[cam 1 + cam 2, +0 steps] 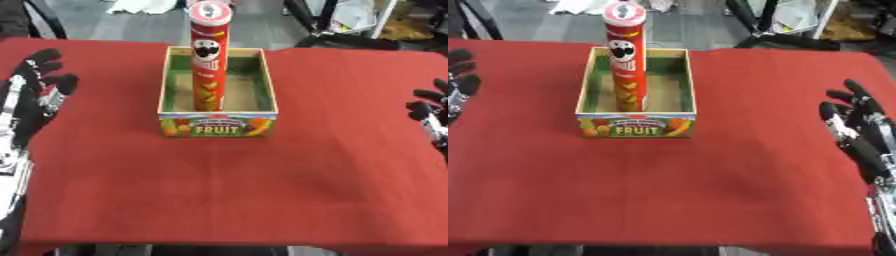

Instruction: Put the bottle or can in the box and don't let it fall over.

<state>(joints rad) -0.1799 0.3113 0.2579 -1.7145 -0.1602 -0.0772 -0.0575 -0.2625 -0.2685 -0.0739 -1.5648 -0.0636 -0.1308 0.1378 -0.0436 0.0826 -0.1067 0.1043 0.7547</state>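
A tall red chip can (209, 55) stands upright inside the small wooden box (219, 121), whose front panel reads FRUIT. The can rests on the box floor near its middle and rises well above the walls. My left hand (35, 95) hovers open at the left edge of the table, well away from the box, fingers spread and roughly level. At the right edge my right hand (855, 125) is also open, fingers straight, holding nothing.
A red cloth covers the table (262, 190). Chair legs and dark gear (785, 30) stand on the floor beyond the far edge. Nothing else lies on the cloth around the box.
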